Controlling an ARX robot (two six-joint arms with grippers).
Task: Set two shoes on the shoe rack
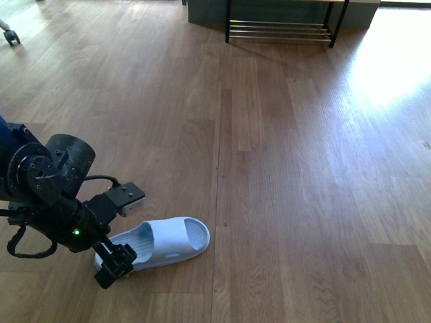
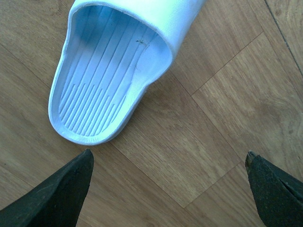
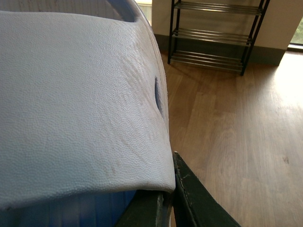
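So these aren't sneakers at all, they're pale blue slide slippers. In the front view one slipper (image 1: 168, 242) lies flat on the wood floor (image 1: 303, 168) in the lower left of the frame. Its toe points right and its open heel end points left, toward the arm. The left gripper (image 1: 114, 264) is low, right at that heel end, at the lower left edge of the slipper.

The left wrist view shows the ribbed footbed and rounded heel of that slipper (image 2: 109, 80) up close. The two black fingertips (image 2: 71, 184) are spread wide, with bare floorboards between them. The heel rim sits just ahead of one fingertip and there's no contact, so that gripper is open and holding nothing.

The right arm isn't in the front view. Its wrist camera is mostly filled by the second slipper (image 3: 71, 104), pebbled pale strap side up, held right against the lens and off the floor. The right gripper (image 3: 163, 203) has one dark finger (image 3: 189, 201) pressed along the slipper's edge, and it looks clamped on it.

The shoe rack (image 1: 279, 30) stands at the top centre of the front view, against the far wall and well apart from the floor slipper. It has a black frame and shiny bars. In the right wrist view its tiers (image 3: 215, 35) show beyond the held slipper. A small caster wheel (image 1: 11, 37) sits in the upper left corner.
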